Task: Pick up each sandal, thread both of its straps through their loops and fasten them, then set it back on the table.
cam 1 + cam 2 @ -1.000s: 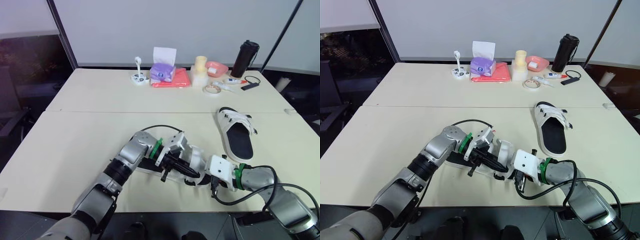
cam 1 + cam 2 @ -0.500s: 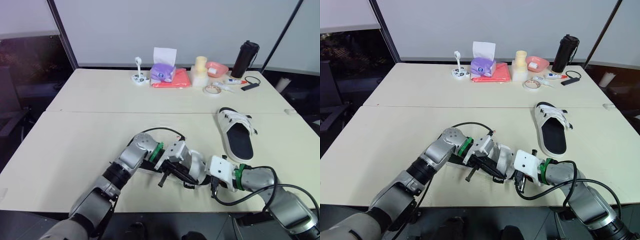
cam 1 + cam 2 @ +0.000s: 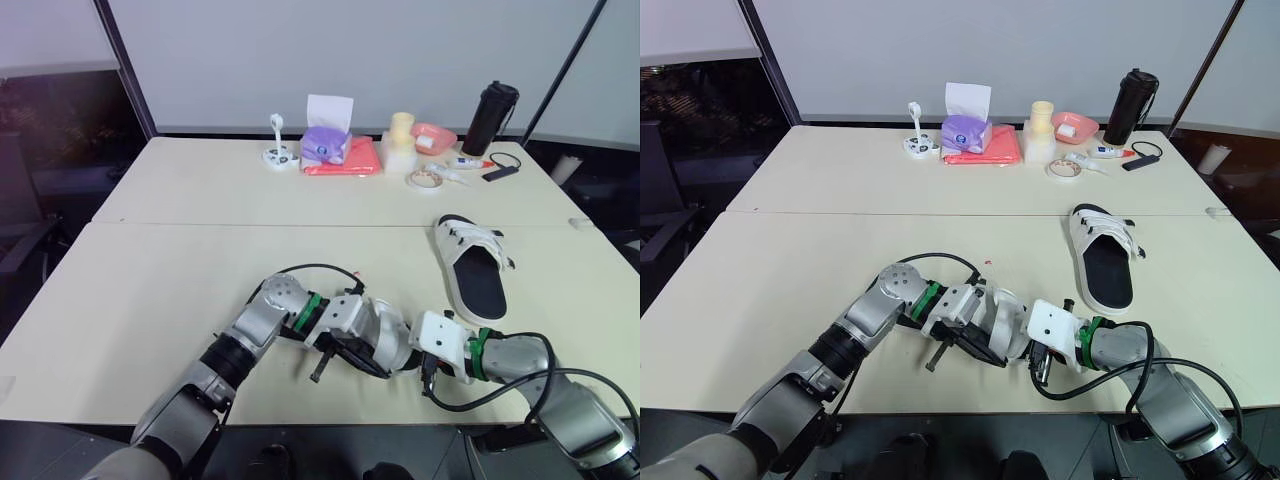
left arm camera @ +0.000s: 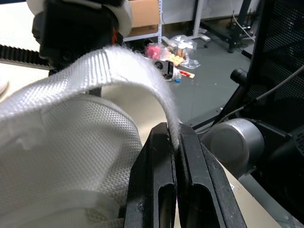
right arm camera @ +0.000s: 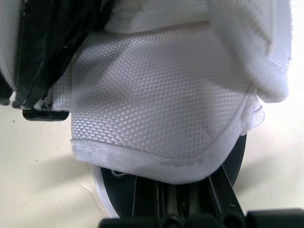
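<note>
A white sandal (image 3: 388, 340) with a black sole sits near the table's front edge, held between both grippers. My left gripper (image 4: 175, 137) is shut on the end of one white woven strap (image 4: 114, 66), which arches up from the mesh upper. In the eye views the left gripper (image 3: 330, 356) is on the sandal's left side. My right gripper (image 3: 418, 362) is at the sandal's right end, shut on the sole edge (image 5: 118, 194) under the white mesh upper (image 5: 156, 104). The second sandal (image 3: 473, 262) lies flat at the right of the table, away from both grippers.
Along the back edge stand a purple tissue box (image 3: 326, 140), a red cloth (image 3: 346, 158), a pale cup (image 3: 401, 130), a pink bowl (image 3: 435, 135), a tape roll (image 3: 425, 179) and a black bottle (image 3: 490, 117). The table's front edge (image 3: 330, 418) runs close below the grippers.
My left gripper has moved toward me and slightly left, drawing the strap along. The near sandal has stayed in place. The right arm and the far sandal stay put.
</note>
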`<move>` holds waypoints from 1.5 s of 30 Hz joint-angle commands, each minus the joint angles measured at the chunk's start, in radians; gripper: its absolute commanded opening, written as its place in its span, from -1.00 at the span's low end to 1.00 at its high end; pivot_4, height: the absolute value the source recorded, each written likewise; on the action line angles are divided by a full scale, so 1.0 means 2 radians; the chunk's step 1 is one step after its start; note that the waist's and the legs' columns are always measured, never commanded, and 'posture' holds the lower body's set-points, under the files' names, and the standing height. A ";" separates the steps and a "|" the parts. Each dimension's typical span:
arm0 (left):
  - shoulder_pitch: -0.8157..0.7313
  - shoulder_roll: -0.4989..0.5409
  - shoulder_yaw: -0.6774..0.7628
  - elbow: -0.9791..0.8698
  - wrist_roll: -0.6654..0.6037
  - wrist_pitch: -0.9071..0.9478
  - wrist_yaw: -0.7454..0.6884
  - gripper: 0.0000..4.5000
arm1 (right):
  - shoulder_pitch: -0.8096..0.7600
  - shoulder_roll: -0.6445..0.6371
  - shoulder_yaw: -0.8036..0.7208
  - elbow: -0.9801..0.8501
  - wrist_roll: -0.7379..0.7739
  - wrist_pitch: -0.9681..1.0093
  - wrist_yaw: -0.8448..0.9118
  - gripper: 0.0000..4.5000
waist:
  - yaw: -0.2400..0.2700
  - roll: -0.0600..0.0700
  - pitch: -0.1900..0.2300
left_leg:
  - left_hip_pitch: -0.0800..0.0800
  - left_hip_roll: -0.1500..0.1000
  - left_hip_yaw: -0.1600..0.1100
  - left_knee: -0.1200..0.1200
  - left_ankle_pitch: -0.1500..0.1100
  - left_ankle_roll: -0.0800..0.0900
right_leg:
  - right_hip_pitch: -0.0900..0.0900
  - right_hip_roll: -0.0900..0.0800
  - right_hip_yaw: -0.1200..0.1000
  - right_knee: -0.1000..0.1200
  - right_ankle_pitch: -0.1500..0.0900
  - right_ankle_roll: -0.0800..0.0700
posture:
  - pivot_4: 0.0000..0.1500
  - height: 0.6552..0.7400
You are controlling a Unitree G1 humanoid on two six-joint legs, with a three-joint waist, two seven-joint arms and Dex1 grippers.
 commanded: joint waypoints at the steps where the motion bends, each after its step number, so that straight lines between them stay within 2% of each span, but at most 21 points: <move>1: 0.010 0.010 -0.016 -0.006 0.016 -0.005 -0.011 -0.97 | 0.024 -0.002 0.042 0.044 -0.022 0.029 0.007 -1.00 | 0.000 0.000 0.000 | 0.000 0.000 0.000 0.000 0.000 0.000 | 0.000 0.000 0.000 0.000 0.000 0.000 | 1.00 1.00; 9: 0.011 0.003 0.004 -0.002 0.005 0.030 0.027 -0.97 | 0.024 0.000 0.043 0.044 -0.023 0.029 0.006 -1.00 | 0.000 0.000 0.000 | 0.000 0.000 0.000 0.000 0.000 0.000 | 0.000 0.000 0.000 0.000 0.000 0.000 | 1.00 1.00; 10: 0.012 0.001 0.008 -0.003 0.002 0.034 0.032 -0.73 | 0.024 0.000 0.044 0.044 -0.023 0.029 0.006 -1.00 | 0.000 0.000 0.000 | 0.000 0.000 0.000 0.000 0.000 0.000 | 0.000 0.000 0.000 0.000 0.000 0.000 | 1.00 1.00; 12: 0.014 0.000 0.015 -0.009 -0.003 0.043 0.037 -0.38 | 0.024 0.000 0.044 0.044 -0.023 0.029 0.006 -1.00 | 0.000 0.000 0.000 | 0.000 0.000 0.000 0.000 0.000 0.000 | 0.000 0.000 0.000 0.000 0.000 0.000 | 1.00 1.00; 17: 0.024 0.011 0.022 -0.035 -0.013 0.055 0.036 0.76 | 0.019 0.002 0.046 0.049 -0.024 0.027 0.008 -1.00 | 0.000 0.000 0.000 | 0.000 0.000 0.000 0.000 0.000 0.000 | 0.000 0.000 0.000 0.000 0.000 0.000 | 1.00 1.00; 33: 0.035 0.032 0.100 -0.126 -0.088 0.163 0.092 0.76 | 0.016 0.003 0.049 0.051 -0.025 0.026 0.007 -1.00 | -0.005 0.001 0.000 | 0.000 0.000 0.000 0.000 0.000 0.000 | 0.000 0.000 0.000 0.000 0.000 0.000 | 1.00 1.00; 45: 0.166 0.143 0.127 -0.293 -0.164 0.267 0.099 0.76 | 0.033 -0.006 0.046 0.039 -0.022 0.029 0.011 -1.00 | -0.012 0.002 0.001 | 0.000 0.000 -0.001 -0.001 0.000 0.000 | 0.000 0.000 0.000 0.000 0.000 0.000 | 1.00 1.00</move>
